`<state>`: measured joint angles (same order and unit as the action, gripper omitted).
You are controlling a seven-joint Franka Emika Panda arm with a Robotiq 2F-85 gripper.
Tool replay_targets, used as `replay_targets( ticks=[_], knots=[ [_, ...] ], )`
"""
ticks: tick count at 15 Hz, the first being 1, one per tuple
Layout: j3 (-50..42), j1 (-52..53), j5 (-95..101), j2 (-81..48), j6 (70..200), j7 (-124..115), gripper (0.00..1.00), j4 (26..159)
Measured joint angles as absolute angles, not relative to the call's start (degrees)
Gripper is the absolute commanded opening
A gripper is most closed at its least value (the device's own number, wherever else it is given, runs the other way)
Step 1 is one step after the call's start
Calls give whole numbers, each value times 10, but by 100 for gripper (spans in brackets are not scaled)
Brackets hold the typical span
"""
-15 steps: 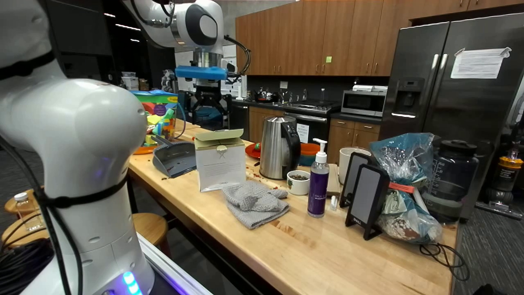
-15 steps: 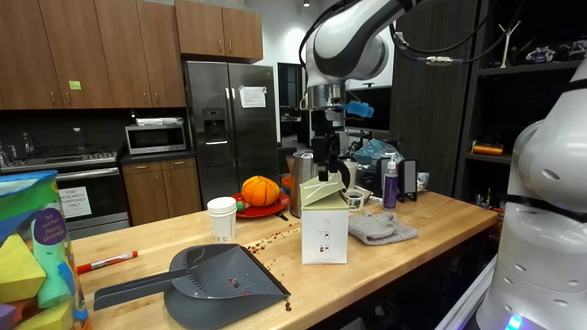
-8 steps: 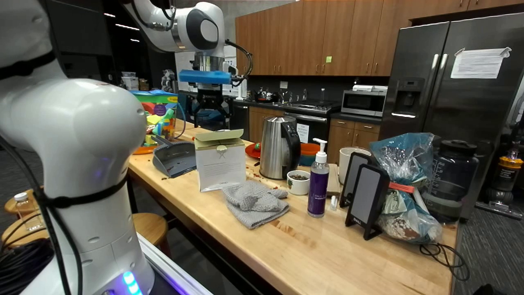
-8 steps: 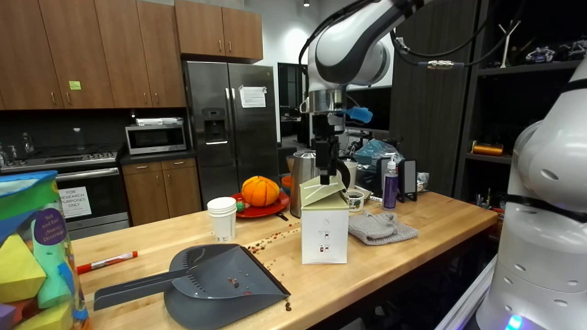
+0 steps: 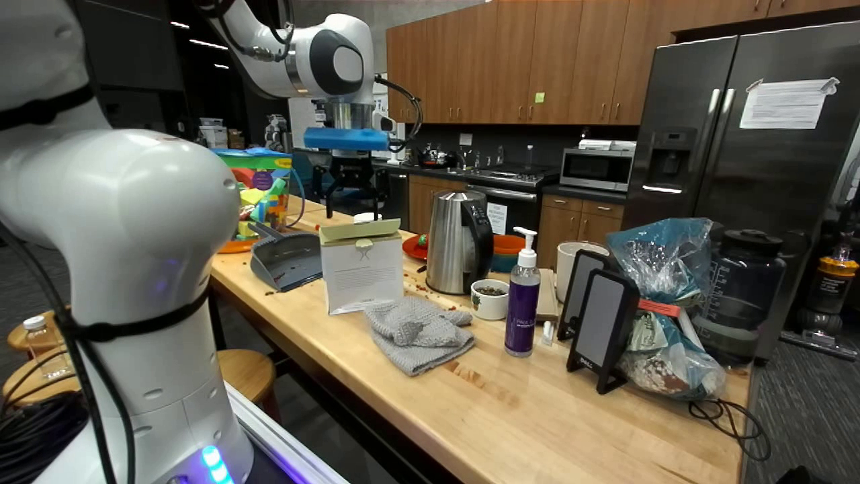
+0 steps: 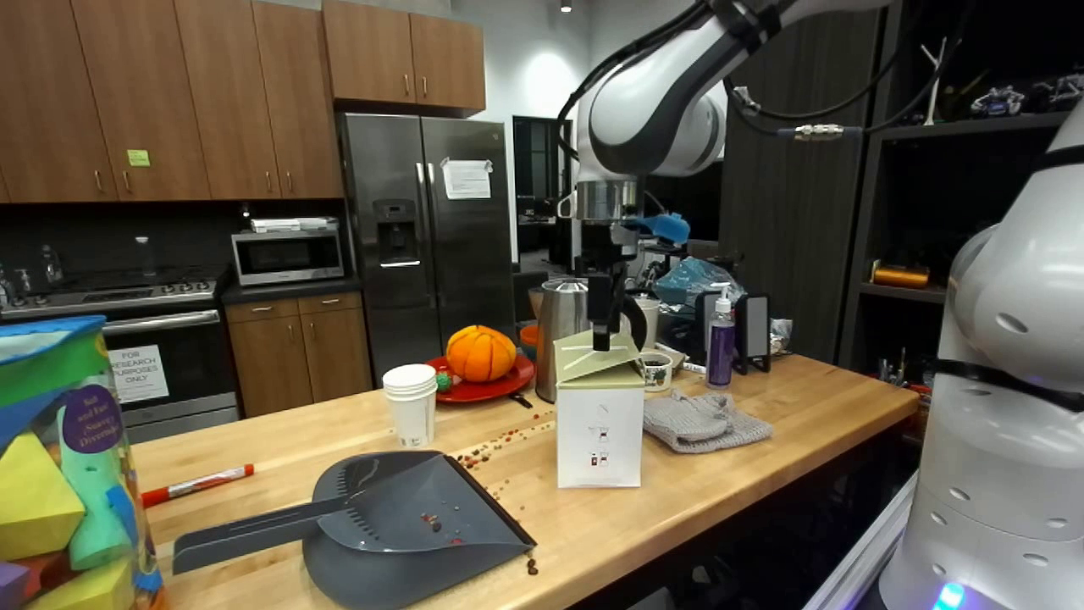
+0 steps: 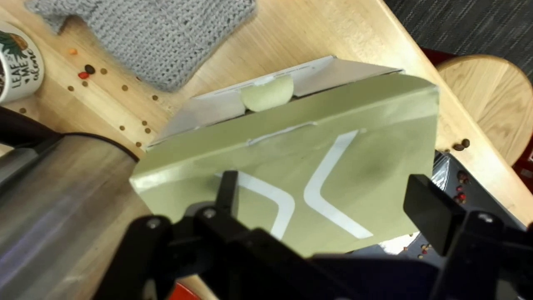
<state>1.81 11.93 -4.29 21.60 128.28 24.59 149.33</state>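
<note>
The white box [image 5: 363, 272] stands upright on the surface [image 5: 510, 417], beneath the claw [image 5: 353, 212], which hangs just above its green lid [image 7: 287, 166]. The claw is spread wide, with nothing held between its fingers [image 7: 433, 210]; whether a tip brushes the lid, I cannot tell. In the wrist view the lid's long axis runs aslant, nearer to the line joining the fingers than across it, so they are set apart along the box's length. One finger overlaps the lid on the side of the kettle [image 7: 75, 216]; the other sits by the opposite end, towards the dustpan [image 6: 406, 508]. The grey cloth [image 7: 166, 41] lies beyond the box from the claw. The arm [image 6: 644, 110] reaches over, bent so the claw points straight down in both exterior views.
</note>
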Motion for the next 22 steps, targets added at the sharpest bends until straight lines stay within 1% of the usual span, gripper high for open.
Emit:
replay_targets(
  ticks=[13, 22],
  knots=[
    [9, 120, -44, 201, 1314, 278, 100, 1502],
    [6, 121, -68, 254, 1281, 263, 100, 1511]
  ],
)
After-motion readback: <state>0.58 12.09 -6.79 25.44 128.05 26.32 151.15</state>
